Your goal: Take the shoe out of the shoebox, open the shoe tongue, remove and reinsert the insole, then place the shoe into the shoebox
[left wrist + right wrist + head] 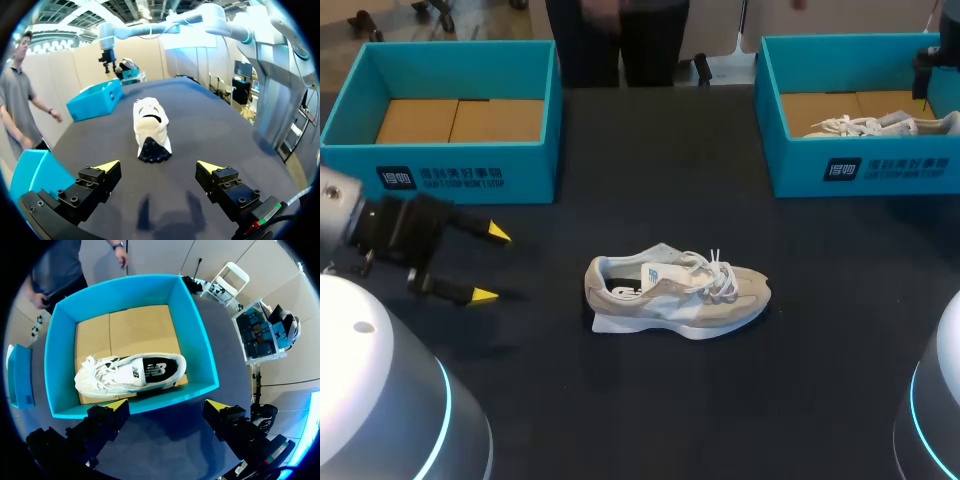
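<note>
Left fingers spread wide, level, pointing at shoe.

Table: dark cover, matt, looks like cloth. Beige shoe, frame centre: matt suede-like upper, pale mesh panels, woven white laces, smooth white sole. Left box, upper left, and right box, upper right: smooth teal card walls, raw brown cardboard floors. My left gripper: matt black fingers, yellow plastic-looking tips. My arm shell, lower left: glossy white.
</note>
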You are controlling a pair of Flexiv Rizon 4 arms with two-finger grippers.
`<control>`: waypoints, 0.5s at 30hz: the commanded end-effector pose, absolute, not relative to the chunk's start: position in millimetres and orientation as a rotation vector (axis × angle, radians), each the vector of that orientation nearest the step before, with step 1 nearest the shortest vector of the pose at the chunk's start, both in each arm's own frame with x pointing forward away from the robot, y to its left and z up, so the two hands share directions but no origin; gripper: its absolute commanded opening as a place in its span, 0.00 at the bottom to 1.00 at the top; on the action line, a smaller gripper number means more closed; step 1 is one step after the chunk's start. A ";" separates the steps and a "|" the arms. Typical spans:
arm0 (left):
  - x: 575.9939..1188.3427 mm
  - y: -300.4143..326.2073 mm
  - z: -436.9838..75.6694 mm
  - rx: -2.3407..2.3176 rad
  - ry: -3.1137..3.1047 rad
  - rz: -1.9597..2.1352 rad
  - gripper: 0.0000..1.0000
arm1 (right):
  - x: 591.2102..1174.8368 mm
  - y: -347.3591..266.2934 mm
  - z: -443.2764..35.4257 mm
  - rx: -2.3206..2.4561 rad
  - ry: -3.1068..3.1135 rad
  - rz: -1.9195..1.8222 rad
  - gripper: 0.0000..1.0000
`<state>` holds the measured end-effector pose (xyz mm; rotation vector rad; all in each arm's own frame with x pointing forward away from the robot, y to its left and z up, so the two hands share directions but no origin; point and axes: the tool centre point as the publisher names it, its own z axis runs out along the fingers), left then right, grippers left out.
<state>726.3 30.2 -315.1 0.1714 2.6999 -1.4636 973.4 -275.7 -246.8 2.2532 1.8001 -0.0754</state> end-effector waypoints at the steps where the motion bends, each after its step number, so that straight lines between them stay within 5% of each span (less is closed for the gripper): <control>1: 729.7 35.3 -321.6 0.165 2.677 -1.489 1.00 | 972.6 -275.7 -246.9 2.252 1.799 -0.073 1.00; 15: 730.9 37.4 -322.3 0.152 2.680 -1.511 1.00 | 972.6 -275.7 -246.9 2.252 1.799 -0.073 1.00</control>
